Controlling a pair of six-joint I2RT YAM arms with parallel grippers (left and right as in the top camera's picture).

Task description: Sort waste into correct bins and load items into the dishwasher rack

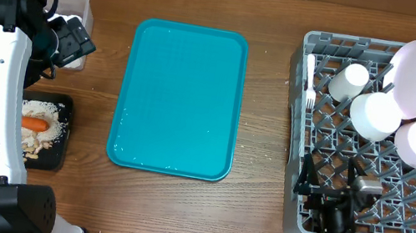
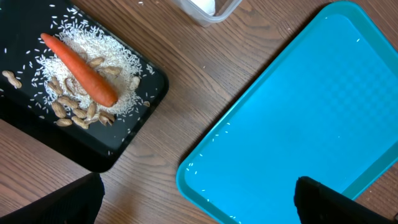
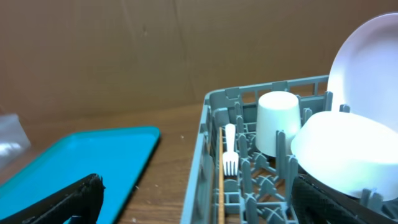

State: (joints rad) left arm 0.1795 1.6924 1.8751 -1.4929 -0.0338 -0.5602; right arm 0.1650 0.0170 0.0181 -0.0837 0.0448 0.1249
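The left gripper point(image 2: 198, 190) gapes wide and empty. The orange carrot point(image 2: 78, 68) lies ahead and off to the left of its jaws, on rice point(image 2: 121, 59) and peanuts point(image 2: 68, 109) in the black tray point(image 2: 106, 149), while the clear tub point(image 2: 208, 11) is cut off at the top edge. The right gripper point(image 3: 196, 193) is likewise spread with nothing held — ahead of its jaws the white fork point(image 3: 230, 152), cup point(image 3: 278, 121) and a bowl point(image 3: 342, 149) sit in the grey rack point(image 3: 200, 155), the plate point(image 3: 367, 68) cropped at the right.

Glossy teal tray point(image 1: 179, 99), wood-grain table point(image 1: 246, 216)
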